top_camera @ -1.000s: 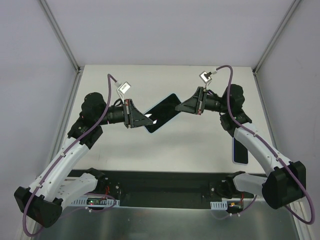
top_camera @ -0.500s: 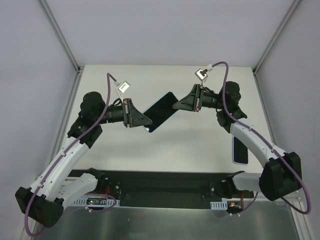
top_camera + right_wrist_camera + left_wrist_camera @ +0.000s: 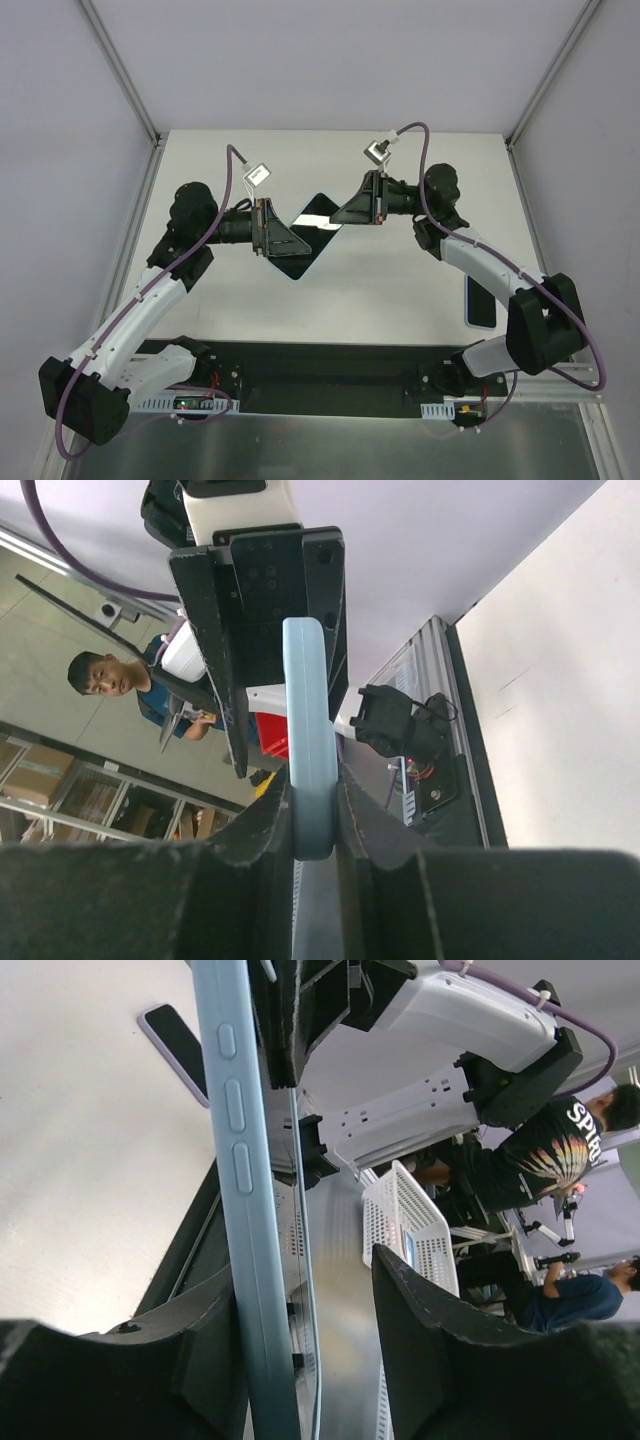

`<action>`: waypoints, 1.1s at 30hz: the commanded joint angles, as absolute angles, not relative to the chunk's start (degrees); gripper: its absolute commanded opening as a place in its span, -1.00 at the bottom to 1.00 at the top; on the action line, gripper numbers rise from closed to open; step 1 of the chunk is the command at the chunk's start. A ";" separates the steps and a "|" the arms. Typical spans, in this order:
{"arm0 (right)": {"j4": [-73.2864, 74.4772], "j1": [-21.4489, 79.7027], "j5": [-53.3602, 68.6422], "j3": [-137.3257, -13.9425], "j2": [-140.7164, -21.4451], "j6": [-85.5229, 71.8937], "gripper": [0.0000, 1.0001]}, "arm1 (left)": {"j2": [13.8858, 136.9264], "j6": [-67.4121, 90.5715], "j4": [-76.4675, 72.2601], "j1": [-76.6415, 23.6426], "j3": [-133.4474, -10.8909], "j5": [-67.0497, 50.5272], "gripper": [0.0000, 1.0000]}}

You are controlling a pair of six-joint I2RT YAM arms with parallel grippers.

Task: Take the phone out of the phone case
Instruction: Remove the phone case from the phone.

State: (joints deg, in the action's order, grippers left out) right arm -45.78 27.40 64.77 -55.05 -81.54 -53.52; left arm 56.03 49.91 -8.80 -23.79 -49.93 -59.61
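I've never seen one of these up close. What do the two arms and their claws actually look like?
Both the left arm and right arm have white links between chunky black joints. A purple cable loops along each to a small grey box. The left gripper and right gripper are black wedges with two flat, rough-padded fingers.

- The phone is a dark, glossy slab raised in the air at the middle of the top view. It is tilted, with one corner toward the top of the frame and one toward the bottom.
- The phone case is light blue and fitted on it. Its rounded edge, with three raised button covers, runs top to bottom left of centre in the left wrist view.
- In the right wrist view another, plain edge of the case stands upright at centre.
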 commanded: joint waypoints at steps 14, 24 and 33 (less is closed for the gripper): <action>-52.38 31.99 68.11 -60.91 -86.04 -54.32 -0.97 | 60.20 52.03 -19.51 -24.70 -54.93 -64.07 -1.00; -15.49 30.06 60.22 -64.42 -85.00 -31.28 0.18 | 61.00 49.57 -12.05 -23.65 -54.14 -56.52 -1.00; 7.72 26.63 43.87 -64.25 -75.42 -20.13 0.92 | 59.68 49.65 -6.60 -18.47 -53.53 -46.95 -1.00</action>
